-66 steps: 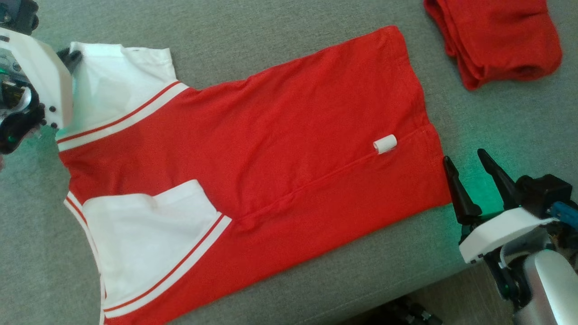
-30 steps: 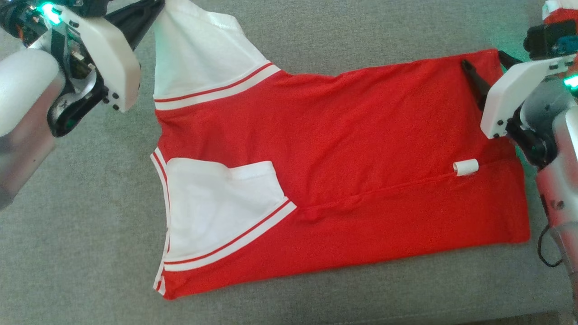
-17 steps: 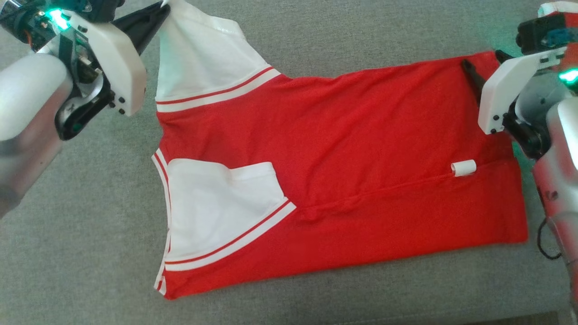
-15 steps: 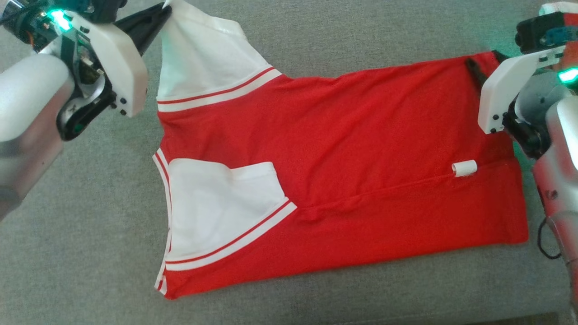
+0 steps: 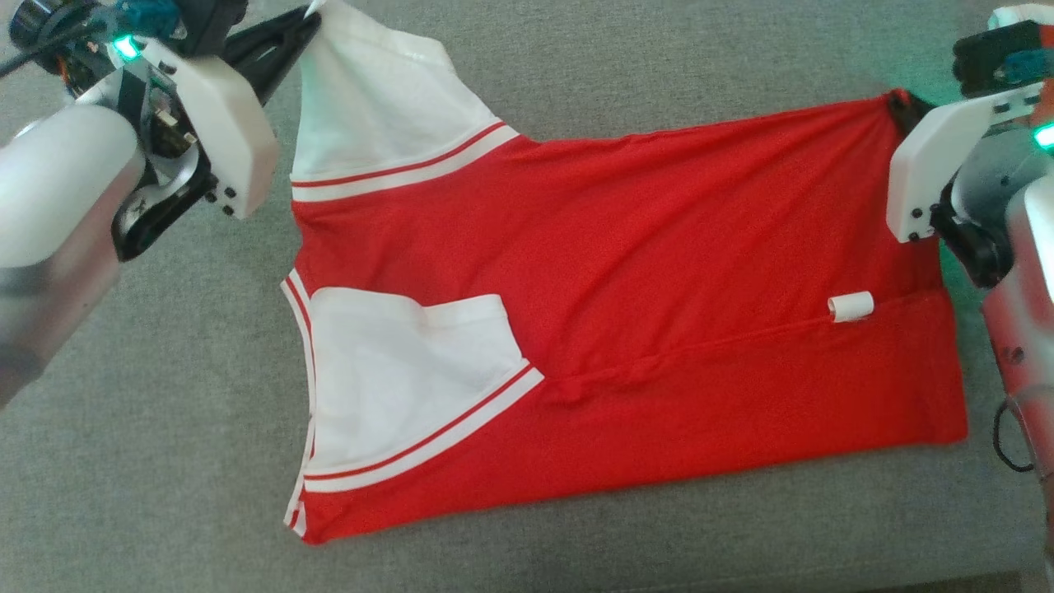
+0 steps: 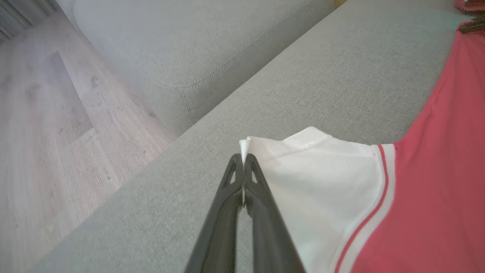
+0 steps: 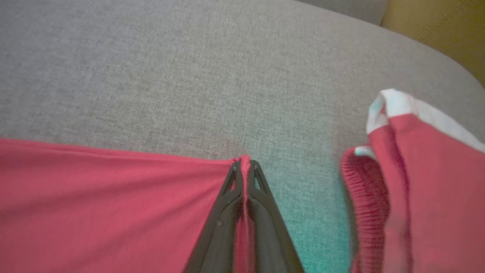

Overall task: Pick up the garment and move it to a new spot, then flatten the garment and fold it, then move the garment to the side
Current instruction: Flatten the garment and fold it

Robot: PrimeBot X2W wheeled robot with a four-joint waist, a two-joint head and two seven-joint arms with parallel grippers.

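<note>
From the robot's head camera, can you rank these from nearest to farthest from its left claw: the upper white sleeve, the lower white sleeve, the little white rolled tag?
1. upper white sleeve: top left, pinched in the left gripper.
2. lower white sleeve: lower left.
3. white rolled tag: far right, on the red cloth.

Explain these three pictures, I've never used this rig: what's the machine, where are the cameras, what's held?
It is a two-armed robot; each arm ends in a gripper with two long dark fingers. The wide picture looks down from its head; the other two look along each gripper from its wrist. A red short-sleeved shirt with white sleeves lies spread on the grey fabric sofa seat. The left gripper is shut on a corner of the far white sleeve; the right gripper is shut on the red hem's far corner. Another red-and-white garment lies bunched nearby.
</note>
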